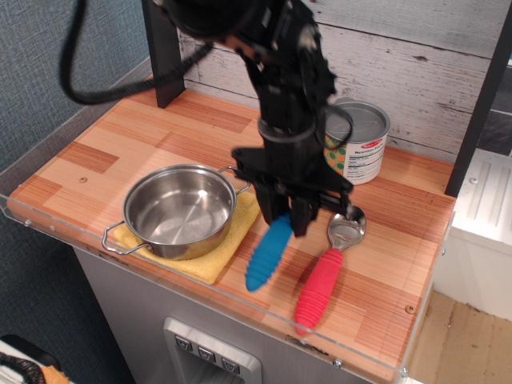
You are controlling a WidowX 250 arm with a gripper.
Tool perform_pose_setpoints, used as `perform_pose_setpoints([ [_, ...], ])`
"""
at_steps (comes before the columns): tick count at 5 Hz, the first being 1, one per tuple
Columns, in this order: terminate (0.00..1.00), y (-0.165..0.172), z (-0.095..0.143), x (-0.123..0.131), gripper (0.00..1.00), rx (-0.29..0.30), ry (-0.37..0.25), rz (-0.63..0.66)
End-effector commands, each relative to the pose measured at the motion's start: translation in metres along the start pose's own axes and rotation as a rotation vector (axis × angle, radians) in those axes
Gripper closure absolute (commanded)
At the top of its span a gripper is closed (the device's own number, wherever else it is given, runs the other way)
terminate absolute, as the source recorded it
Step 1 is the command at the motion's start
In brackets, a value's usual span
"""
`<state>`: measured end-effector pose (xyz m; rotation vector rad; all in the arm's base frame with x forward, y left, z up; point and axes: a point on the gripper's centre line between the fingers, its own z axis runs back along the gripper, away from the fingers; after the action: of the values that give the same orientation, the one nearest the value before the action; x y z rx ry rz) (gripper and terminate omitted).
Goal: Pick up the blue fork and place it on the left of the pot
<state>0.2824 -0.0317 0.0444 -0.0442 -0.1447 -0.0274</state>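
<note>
Bright-blue ribbed plastic is making up the thick handle of the blue fork (266, 254), which is hanging tilted from the hand (286, 225); its upper end is disappearing between the black fingers, so the grey head and tines are hidden; its lower, rounded end is pointing down toward the front edge of the table (96, 152), and whether it is touching the wood cannot be told. The hand is pinching the fork near its top, fingers pressed in on either side of the handle. The pot (179, 210) is sitting just to the left of the fork, shallow, round and shiny steel, with thin wire loop handles showing at its near-left and far-right sides; it is resting on a yellow cloth (216, 260) whose edge is lying left of the hanging blue handle. A red-handled spoon (328, 274) is lying flat on the wood just right of the fork, its steel bowl pointing away. A printed tin can (358, 142) is standing upright behind the arm, near the plank wall.
</note>
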Motion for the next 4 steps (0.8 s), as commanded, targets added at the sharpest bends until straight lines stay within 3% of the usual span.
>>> perform_pose_setpoints([
  [1, 0.0, 0.036, 0.028, 0.018, 1.0, 0.008, -0.021, 0.046],
  [3, 0.0, 0.089, 0.048, 0.007, 1.0, 0.016, -0.029, 0.156],
  [4, 0.0, 0.111, 0.044, 0.004, 1.0, 0.111, -0.003, 0.156],
])
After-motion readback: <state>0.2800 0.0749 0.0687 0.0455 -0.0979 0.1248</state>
